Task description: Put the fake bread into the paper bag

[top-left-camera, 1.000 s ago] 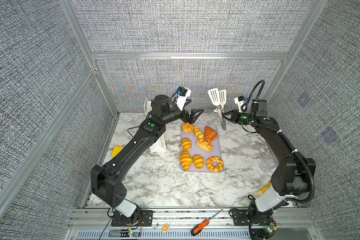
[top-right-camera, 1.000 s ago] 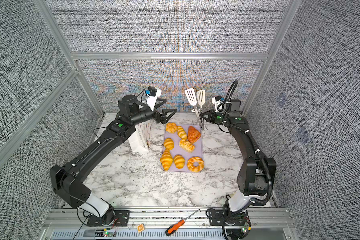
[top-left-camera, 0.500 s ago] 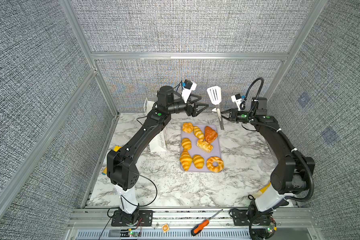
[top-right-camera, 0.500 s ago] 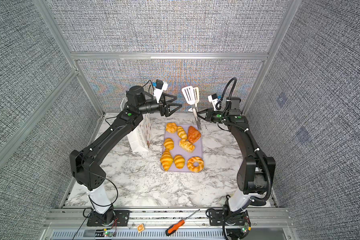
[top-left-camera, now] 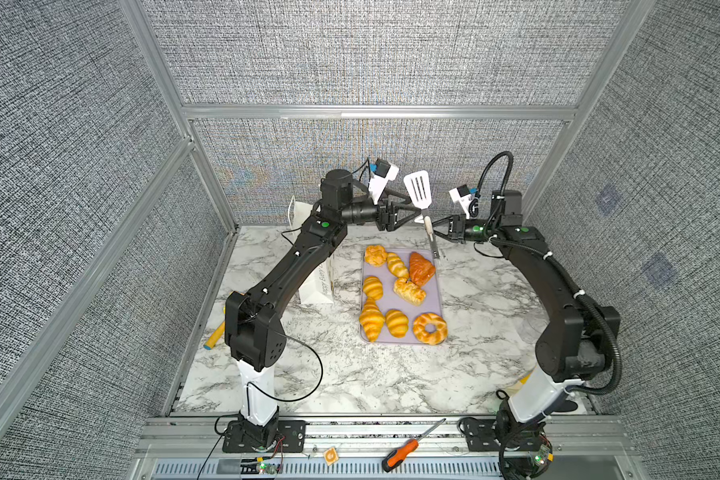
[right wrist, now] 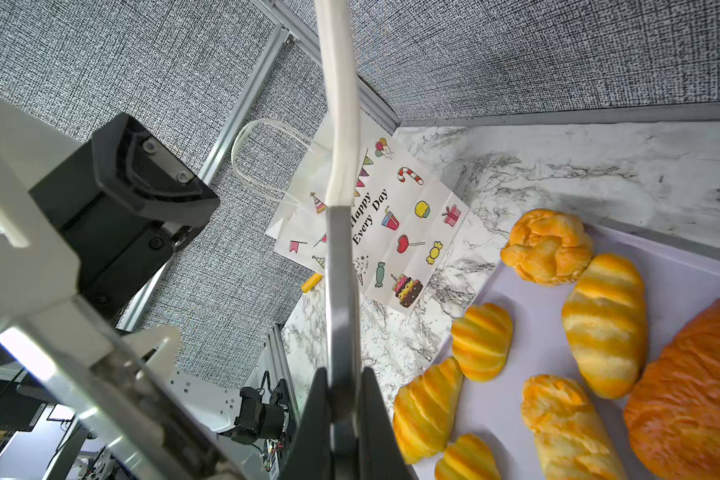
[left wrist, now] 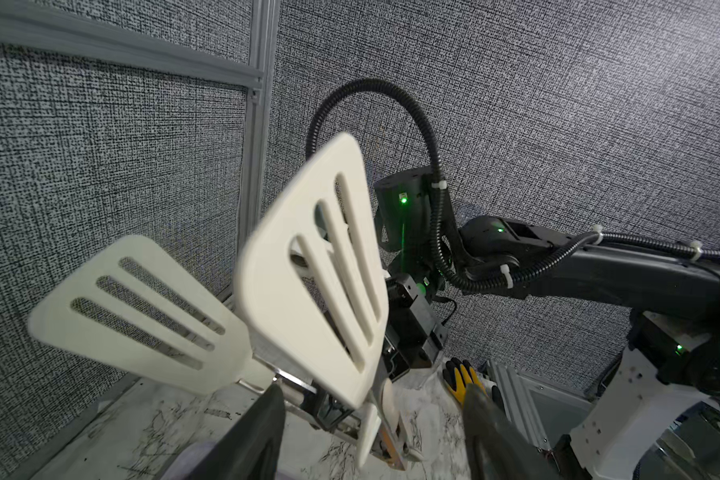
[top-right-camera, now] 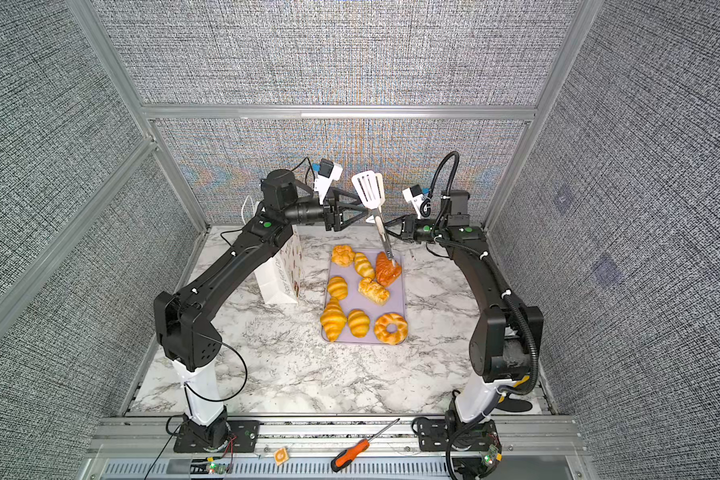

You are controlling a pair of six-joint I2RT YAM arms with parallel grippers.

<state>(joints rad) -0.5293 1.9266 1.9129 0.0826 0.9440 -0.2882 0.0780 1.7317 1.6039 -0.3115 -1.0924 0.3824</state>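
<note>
**Task state: no transfer made yet.** Nearest the viewer, a lilac tray (top-left-camera: 432, 297) lies on the marble table and carries all eight pieces of the fake bread (top-left-camera: 409, 291).

- Near row: two croissants and the ring doughnut (top-left-camera: 430, 328).
- Middle: a small croissant and the rectangular puff.
- Far row: the round bun (top-left-camera: 376, 255), a croissant and the darker orange-brown croissant (top-left-camera: 422, 268).

None of them is lifted or gripped. Just left of the tray stands the paper bag (top-left-camera: 319, 286), upright, with its upper part hidden beneath the left arm in both top views. Its inside is not shown. With eight pieces counted on the tray, the bag is judged to hold none, so every transfer is left to do.

Farther back, above the far edge of the tray, the right gripper (right wrist: 342, 415) is clamped on the handle of a pair of serving tongs (top-left-camera: 418, 190). The tongs are held upright, with the white slotted blades uppermost and the lower end over the tray's far right corner. The left gripper (left wrist: 373, 436) faces it from the left, jaws apart, with the tongs' blades just ahead of the fingers and no contact visible.

Both grippers are raised well above the bread and are nearest its far row. The bag lies to the left and nearer, below the left arm.
</note>
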